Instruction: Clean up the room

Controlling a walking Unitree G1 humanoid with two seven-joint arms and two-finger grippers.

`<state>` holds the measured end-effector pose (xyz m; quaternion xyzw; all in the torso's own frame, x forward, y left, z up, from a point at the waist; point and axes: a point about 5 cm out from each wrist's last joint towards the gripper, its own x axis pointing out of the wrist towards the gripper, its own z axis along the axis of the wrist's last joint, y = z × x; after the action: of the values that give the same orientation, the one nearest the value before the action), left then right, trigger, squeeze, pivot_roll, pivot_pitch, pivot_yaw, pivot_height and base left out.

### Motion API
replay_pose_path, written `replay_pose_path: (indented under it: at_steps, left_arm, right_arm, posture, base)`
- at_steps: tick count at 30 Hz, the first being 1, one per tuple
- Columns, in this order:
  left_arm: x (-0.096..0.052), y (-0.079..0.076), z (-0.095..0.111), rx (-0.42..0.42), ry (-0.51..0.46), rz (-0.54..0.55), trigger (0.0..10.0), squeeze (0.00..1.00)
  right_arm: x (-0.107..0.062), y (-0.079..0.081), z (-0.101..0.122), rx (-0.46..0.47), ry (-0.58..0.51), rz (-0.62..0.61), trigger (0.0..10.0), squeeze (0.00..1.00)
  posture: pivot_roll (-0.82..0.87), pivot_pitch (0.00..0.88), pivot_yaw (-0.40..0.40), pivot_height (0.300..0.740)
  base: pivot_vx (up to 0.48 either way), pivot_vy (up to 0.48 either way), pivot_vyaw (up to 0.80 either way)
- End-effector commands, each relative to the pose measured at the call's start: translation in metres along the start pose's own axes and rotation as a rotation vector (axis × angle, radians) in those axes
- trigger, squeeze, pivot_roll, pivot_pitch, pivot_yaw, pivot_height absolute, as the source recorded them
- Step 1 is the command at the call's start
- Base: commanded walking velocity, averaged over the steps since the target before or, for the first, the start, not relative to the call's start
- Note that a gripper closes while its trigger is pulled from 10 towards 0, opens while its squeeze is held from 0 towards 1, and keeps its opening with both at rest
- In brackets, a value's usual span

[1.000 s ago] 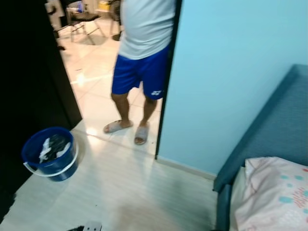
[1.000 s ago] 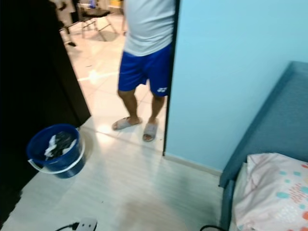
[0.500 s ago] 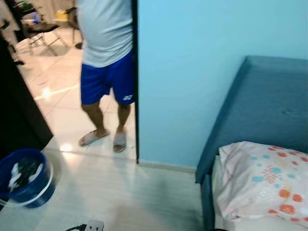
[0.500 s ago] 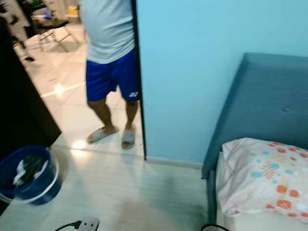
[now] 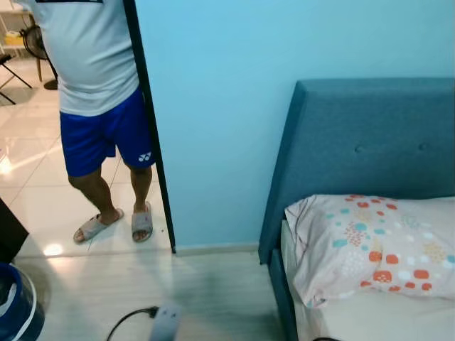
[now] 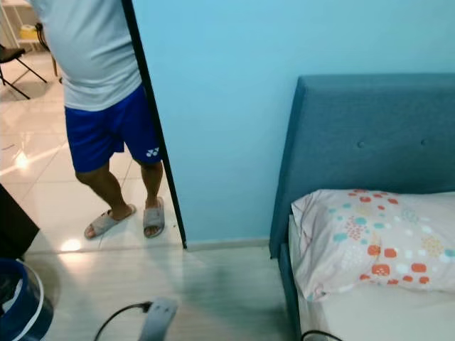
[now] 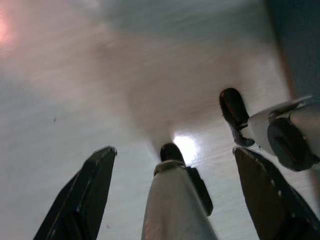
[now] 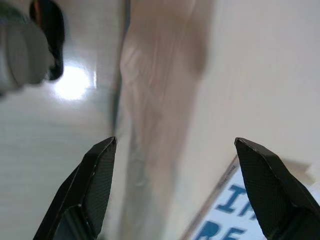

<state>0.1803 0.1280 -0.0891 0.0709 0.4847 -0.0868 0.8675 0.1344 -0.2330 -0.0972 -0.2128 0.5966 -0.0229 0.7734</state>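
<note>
The grey part and its black cable above the pale floor are the robot's own arm. Your blue plastic bucket [image 5: 14,312] of rags sits at the robot's left, near the person [image 5: 99,92] in the doorway. Wrist views show the left gripper [image 7: 172,200] and right gripper [image 8: 175,187] spread, empty, above floor and the bed's edge respectively.

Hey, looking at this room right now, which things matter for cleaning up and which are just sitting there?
For the cleanup:
- blue bucket at the left edge, on the floor

Just there:
- bed with teal headboard
- patterned pillow on the bed
- person standing in the doorway
- light blue wall
</note>
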Motion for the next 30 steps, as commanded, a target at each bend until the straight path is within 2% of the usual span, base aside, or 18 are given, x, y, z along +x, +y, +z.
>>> replay_pose_path:
  at_steps: [1, 6, 11, 14, 30]
  left_arm:
    - [-0.001, 0.002, -0.009, 0.006, 0.042, 0.014, 10.0, 0.0]
    - [-0.003, 0.01, -0.017, 0.01, 0.048, 0.03, 10.0, 0.0]
    - [-0.003, 0.011, -0.018, 0.011, 0.049, 0.031, 10.0, 0.0]
    - [-0.003, 0.011, -0.019, 0.018, 0.051, 0.034, 10.0, 0.0]
    - [-0.003, 0.014, -0.014, 0.026, 0.025, 0.047, 10.0, 0.0]
  right_arm:
    - [0.0, 0.002, -0.01, 0.01, 0.031, 0.007, 10.0, 0.0]
    - [0.001, -0.005, -0.016, 0.014, 0.039, -0.007, 10.0, 0.0]
    - [0.001, -0.007, -0.016, 0.013, 0.038, -0.01, 10.0, 0.0]
    - [0.001, -0.015, -0.011, 0.012, 0.031, -0.022, 10.0, 0.0]
    - [0.001, -0.019, -0.01, 0.008, 0.028, -0.043, 10.0, 0.0]
  posture:
    - [0.02, 0.055, 0.0, 0.74]
    - [0.01, 0.057, -0.003, 0.74]
    - [0.01, 0.059, -0.003, 0.74]
    - [0.01, 0.058, -0.006, 0.74]
    - [0.01, 0.049, -0.006, 0.74]
  base:
    - [0.0, 0.0, -0.69]
    - [0.0, 0.0, -0.69]
    - [0.0, 0.0, -0.69]
    - [0.0, 0.0, -0.69]
    - [0.0, 0.0, -0.69]
